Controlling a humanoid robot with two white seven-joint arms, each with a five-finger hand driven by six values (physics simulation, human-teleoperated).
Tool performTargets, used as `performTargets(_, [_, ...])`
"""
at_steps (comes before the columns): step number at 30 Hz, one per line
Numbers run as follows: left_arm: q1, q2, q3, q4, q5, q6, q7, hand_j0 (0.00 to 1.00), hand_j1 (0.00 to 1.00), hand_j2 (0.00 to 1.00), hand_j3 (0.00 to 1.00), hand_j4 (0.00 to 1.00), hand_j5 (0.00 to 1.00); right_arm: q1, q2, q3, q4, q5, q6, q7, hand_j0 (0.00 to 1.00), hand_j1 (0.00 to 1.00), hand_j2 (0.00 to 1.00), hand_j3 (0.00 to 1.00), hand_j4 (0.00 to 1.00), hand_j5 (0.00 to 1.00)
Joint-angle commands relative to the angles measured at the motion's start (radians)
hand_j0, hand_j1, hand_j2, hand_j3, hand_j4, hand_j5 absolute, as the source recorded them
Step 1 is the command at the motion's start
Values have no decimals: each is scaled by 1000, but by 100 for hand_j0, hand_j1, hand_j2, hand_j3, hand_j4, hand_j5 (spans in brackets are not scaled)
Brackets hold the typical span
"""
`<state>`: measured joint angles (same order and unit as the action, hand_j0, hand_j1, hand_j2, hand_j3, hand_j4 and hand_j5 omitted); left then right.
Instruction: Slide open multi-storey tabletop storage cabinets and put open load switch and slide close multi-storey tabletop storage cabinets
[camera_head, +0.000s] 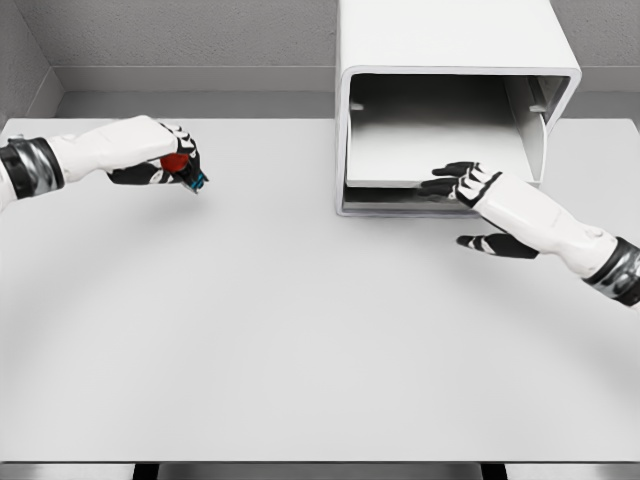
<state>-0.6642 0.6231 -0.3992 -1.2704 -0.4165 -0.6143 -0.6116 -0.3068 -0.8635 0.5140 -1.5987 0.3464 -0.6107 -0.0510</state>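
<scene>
The white storage cabinet (455, 100) stands at the back of the table, right of the middle, its front open and a flat drawer tray (430, 150) showing inside. My right hand (455, 183) rests at the tray's front edge, fingers spread, thumb hanging lower at the right. At the far left my left hand (172, 162) is curled around a small load switch (183, 168) with a red part and a blue tip, held just above the table.
The white table (300, 330) runs wide in front of both hands. A grey wall closes the back, with a corner at the upper left.
</scene>
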Motion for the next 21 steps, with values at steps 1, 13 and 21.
performTargets(1, [0,12,0,-21,27,3,1,39,39,39,39,39,39,0,-17,-9,-20,-9,0,-1,88,88,88,88,88,88])
performTargets(13, [20,20,22,-61,30,3,1,39,39,39,39,39,39,12,-43,-11,-21,-21,0,-3,88,88,88,88,88,88])
performTargets(21, [21,12,22,-86,30,3,1,39,39,39,39,39,39,14,-42,-46,-21,-33,0,0,88,88,88,88,88,88])
